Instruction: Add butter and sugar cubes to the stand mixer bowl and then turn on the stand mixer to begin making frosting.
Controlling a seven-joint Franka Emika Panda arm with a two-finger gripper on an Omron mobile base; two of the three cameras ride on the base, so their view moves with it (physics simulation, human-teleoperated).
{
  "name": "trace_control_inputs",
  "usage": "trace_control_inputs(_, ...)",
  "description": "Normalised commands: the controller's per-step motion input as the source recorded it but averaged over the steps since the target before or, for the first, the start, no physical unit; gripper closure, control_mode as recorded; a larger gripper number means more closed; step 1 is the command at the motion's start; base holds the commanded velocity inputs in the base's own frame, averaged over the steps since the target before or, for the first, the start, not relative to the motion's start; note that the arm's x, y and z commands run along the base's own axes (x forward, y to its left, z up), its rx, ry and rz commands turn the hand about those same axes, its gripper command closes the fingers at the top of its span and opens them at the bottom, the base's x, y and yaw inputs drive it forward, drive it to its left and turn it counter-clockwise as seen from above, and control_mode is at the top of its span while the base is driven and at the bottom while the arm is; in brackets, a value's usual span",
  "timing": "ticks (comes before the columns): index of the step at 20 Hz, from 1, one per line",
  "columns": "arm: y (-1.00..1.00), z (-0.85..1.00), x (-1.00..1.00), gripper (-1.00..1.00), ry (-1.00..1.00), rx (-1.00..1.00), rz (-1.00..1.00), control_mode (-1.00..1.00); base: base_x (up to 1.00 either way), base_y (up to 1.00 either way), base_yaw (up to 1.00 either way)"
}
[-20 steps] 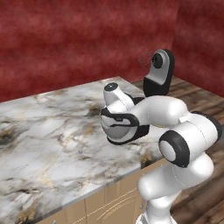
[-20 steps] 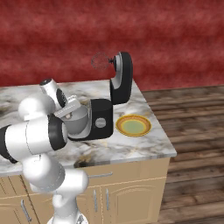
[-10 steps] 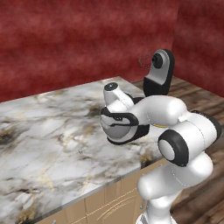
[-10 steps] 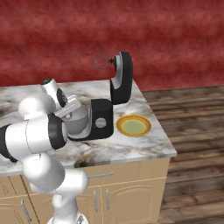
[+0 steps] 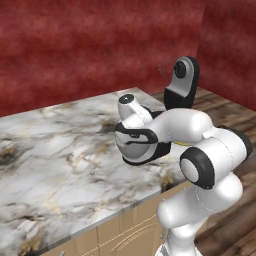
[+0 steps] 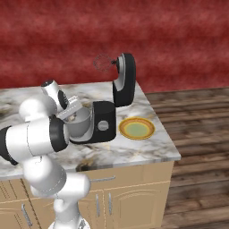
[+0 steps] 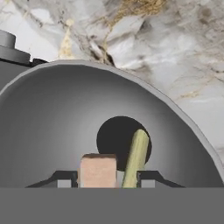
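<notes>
The gripper (image 7: 106, 183) stands parted around a tan sugar cube (image 7: 98, 171) over the stand mixer bowl (image 7: 52, 122); light, crumbly, best pinched by flat sides.

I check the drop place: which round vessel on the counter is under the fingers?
The deep grey stand mixer bowl, seen below the fingers; the flat yellow-rimmed plate lies apart, beside the stand mixer.
</notes>
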Motion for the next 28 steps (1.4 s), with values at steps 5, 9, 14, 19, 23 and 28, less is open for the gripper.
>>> trace_control_inputs(5, 0.0, -0.17, 0.18, -1.0, -0.12, 0.0, 0.0, -1.0, 0.0, 0.0, 0.0)
trace_control_inputs(9, 0.0, -0.06, 0.14, -1.0, -0.12, 0.0, 0.0, -1.0, 0.0, 0.0, 0.0)
trace_control_inputs(14, 0.0, 0.21, 0.0, -1.0, 0.02, 0.02, 0.02, -1.0, 0.0, 0.0, 0.0)
trace_control_inputs(19, 0.0, 0.72, 0.0, -1.0, 0.05, 0.08, 0.01, -1.0, 0.0, 0.0, 0.0)
trace_control_inputs(23, 0.0, 0.64, 0.0, -1.0, 0.12, 0.02, 0.09, -1.0, 0.0, 0.0, 0.0)
trace_control_inputs(28, 0.04, 0.19, -0.11, -1.0, 0.11, 0.0, 0.13, -1.0, 0.0, 0.0, 0.0)
